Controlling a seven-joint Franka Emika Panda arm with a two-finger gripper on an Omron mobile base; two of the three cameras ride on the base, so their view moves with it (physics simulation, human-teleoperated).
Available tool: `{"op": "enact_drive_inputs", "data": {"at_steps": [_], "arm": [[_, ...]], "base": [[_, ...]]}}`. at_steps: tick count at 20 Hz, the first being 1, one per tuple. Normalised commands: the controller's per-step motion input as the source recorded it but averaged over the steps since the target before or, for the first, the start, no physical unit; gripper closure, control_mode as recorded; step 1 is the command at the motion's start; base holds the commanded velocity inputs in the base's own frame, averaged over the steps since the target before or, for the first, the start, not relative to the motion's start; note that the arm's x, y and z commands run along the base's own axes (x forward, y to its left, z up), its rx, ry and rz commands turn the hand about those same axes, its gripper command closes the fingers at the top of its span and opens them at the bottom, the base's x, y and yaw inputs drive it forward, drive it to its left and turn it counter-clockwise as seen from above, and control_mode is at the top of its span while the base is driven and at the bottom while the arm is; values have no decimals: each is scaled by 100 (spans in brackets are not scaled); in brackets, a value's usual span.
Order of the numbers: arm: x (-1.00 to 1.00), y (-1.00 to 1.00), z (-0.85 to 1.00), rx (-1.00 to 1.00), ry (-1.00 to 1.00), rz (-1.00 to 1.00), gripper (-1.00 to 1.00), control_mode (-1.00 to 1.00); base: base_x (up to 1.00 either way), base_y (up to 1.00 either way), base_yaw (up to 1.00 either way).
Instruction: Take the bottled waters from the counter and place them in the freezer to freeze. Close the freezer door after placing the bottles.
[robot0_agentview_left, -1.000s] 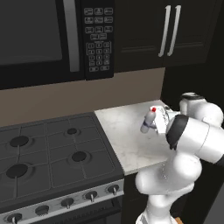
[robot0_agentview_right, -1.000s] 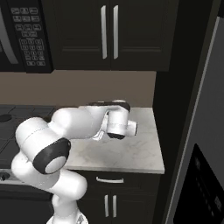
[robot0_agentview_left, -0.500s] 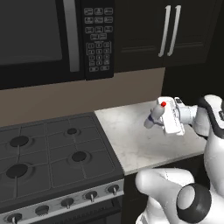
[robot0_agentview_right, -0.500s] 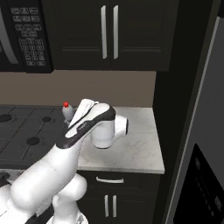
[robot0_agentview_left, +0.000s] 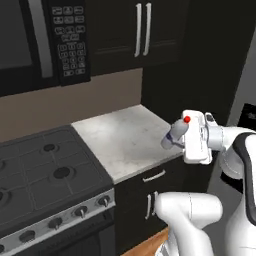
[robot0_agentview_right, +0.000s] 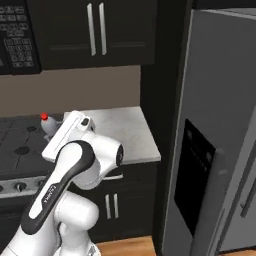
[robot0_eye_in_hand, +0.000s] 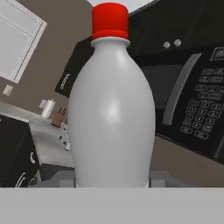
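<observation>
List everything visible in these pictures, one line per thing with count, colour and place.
bottled water: one, pale body with red cap, held off the counter in the pincer
counter: one, white-grey marble, right of the stovetop
stovetop: one, black gas, left of the counter
microwave: one, black with keypad, above the stovetop
upper cabinets: dark doors, silver bar handles, above the counter
lower cabinets: dark, silver handles, under the counter
freezer door: one, grey with black dispenser panel, open, right of the counter
arm: one, white with dark joints
pincer: one, shut on the bottled water
</observation>
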Motion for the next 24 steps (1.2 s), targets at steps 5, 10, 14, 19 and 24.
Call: {"op": "enact_drive_inputs", "data": {"at_steps": [5, 10, 14, 19, 24], "arm": [[0, 0, 0, 0, 0, 0, 100, 100], [0, 0, 0, 0, 0, 0, 100, 100], [0, 0, 0, 0, 0, 0, 100, 100], [0, 0, 0, 0, 0, 0, 100, 100], [0, 0, 0, 0, 0, 0, 100, 100]], "base": [[-100, 19, -79], [-91, 11, -83], [-80, 0, -81], [-33, -58, -71], [76, -82, -25]]}}
